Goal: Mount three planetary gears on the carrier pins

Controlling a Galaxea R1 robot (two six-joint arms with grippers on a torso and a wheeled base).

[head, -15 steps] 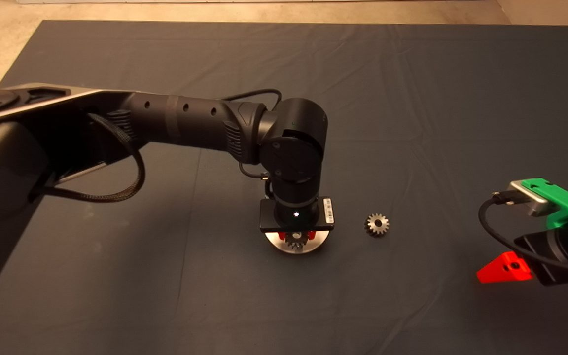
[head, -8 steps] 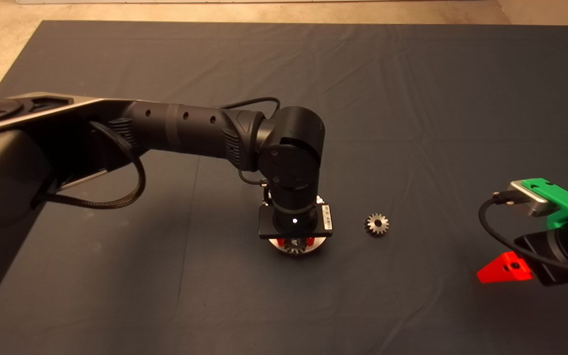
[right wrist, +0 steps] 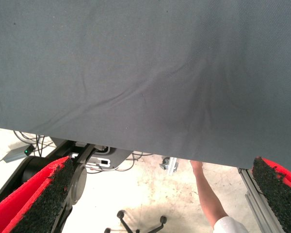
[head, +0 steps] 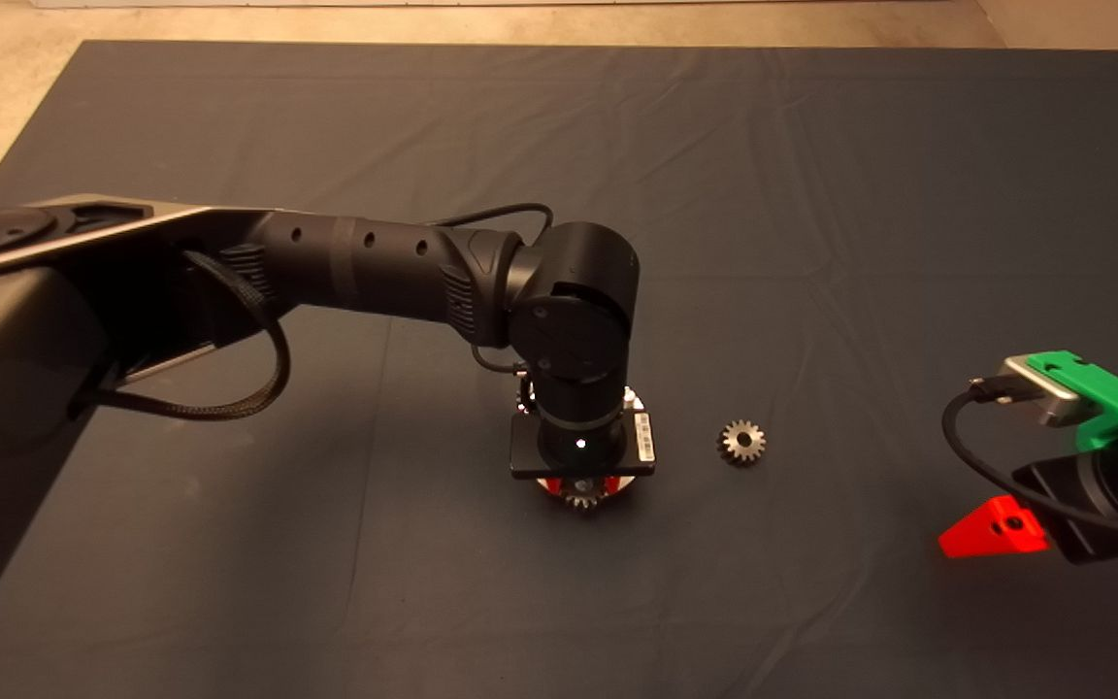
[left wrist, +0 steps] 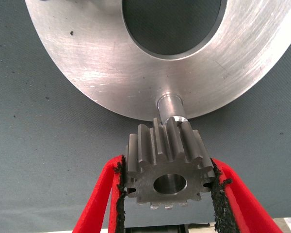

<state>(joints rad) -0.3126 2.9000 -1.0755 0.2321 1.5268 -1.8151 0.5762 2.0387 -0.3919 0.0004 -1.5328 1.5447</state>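
Note:
My left gripper [head: 582, 493] reaches down over the carrier disc [left wrist: 111, 77] at the mat's middle and is shut on a planetary gear [left wrist: 166, 170]. In the left wrist view the gear sits between the two red fingers [left wrist: 101, 194], right beside one carrier pin [left wrist: 169, 108] at the disc's edge, its teeth overlapping the pin's tip. In the head view the wrist hides most of the disc, and the gear, the red fingertips and the disc's rim peek out below it. A second gear [head: 741, 442] lies flat on the mat to the right of the disc. A third gear is not in view. My right gripper [head: 991, 529] waits at the lower right edge, open.
The dark mat [head: 811, 194] covers the table, with bare wrinkled cloth all round the disc. In the right wrist view a person's arm [right wrist: 208, 199] and chair legs show on the floor beyond the mat's edge.
My left gripper has moved toward the mat's front edge with the gear, so the wrist now covers almost all of the disc. The right arm and the loose gear have not moved.

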